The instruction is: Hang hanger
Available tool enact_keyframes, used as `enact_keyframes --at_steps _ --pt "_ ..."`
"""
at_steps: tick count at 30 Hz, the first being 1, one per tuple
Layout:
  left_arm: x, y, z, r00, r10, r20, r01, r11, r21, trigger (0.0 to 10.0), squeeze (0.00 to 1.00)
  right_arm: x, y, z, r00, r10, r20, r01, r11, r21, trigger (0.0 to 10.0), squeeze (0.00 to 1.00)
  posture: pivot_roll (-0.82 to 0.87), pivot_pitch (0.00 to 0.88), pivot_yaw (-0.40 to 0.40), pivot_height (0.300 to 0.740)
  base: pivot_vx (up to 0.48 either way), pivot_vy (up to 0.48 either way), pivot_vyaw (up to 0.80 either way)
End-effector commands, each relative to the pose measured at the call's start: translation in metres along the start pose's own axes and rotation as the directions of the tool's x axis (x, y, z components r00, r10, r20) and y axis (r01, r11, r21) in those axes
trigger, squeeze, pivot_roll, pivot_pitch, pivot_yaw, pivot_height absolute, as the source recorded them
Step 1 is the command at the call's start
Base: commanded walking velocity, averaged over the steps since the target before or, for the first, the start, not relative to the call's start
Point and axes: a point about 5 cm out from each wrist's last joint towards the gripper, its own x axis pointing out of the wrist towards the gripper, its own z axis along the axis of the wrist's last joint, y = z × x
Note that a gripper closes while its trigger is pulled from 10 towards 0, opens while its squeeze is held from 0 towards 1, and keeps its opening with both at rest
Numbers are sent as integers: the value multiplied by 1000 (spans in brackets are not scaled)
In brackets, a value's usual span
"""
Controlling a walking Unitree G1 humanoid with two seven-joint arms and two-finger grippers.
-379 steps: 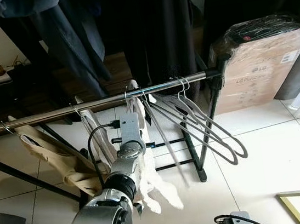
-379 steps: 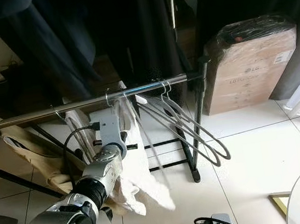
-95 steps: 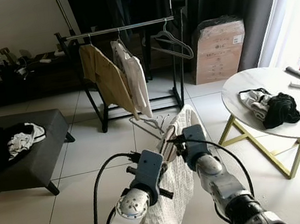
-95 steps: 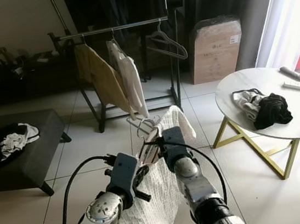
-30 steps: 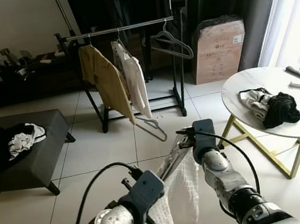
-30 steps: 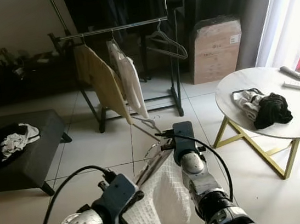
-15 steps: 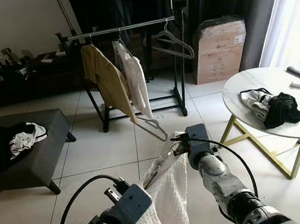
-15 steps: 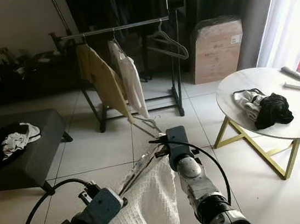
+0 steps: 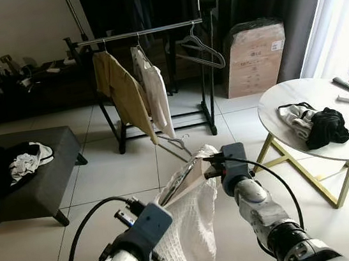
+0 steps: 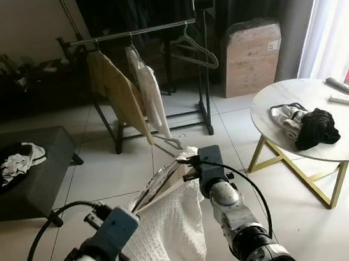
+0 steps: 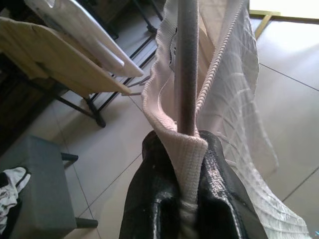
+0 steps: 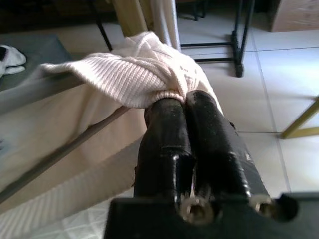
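Note:
A grey hanger (image 9: 179, 177) carries a white knitted sweater (image 9: 193, 224), and I hold both low in front of me. My left gripper (image 11: 185, 142) is shut on the hanger's bar, with the sweater's edge pinched in alongside it. My right gripper (image 12: 183, 97) is shut on a bunch of the knit at the sweater's upper end (image 9: 208, 159). The clothes rack (image 9: 136, 34) stands a few tiles ahead. On the rack hang a tan garment (image 9: 121, 89), a white garment (image 9: 154, 85) and empty hangers (image 9: 203, 46).
At right a round white table (image 9: 273, 101) bears a heap of clothes (image 9: 319, 125). A wrapped cardboard box (image 9: 256, 58) sits by the rack's right end. A grey ottoman (image 9: 20, 183) with clothing lies at left. Tiled floor stretches between me and the rack.
My left arm has come up and to the right, lifting the hanger's lower end and the sweater. The right gripper has risen a lot and still pinches the knit.

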Motion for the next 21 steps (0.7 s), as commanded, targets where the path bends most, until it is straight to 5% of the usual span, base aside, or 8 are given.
enact_keyframes --at_steps 1,9,14,15,16,21 --pt "5 14 -3 995 95 -35 -96 995 -17 10000 0 -3 -2 -1 999 37 -7 -37 999 17 10000 1000 13 58 28 740 0 0 0" --pt "15 11 -4 993 100 -69 -102 994 -36 10000 0 -10 -4 -2 994 107 8 -107 994 14 10000 1000 9 56 26 740 0 0 0" --pt "16 11 -7 996 66 -67 -68 997 -33 10000 0 -16 -13 -10 989 146 -35 -148 985 -92 10000 1000 11 54 26 740 0 0 0" --pt "16 11 -7 997 58 -57 -60 997 -47 10000 0 -18 -15 -13 987 156 -48 -161 980 -115 10000 800 14 55 26 740 0 0 0" --pt "16 16 -8 996 81 -47 -84 994 -73 10000 0 -20 -19 -15 985 164 -57 -171 976 -134 10000 0 13 56 25 740 0 0 0" --pt "19 28 -16 984 157 -86 -168 976 -137 10000 0 -28 -24 -15 976 210 -51 -213 976 -53 10000 0 12 55 24 740 0 0 0"
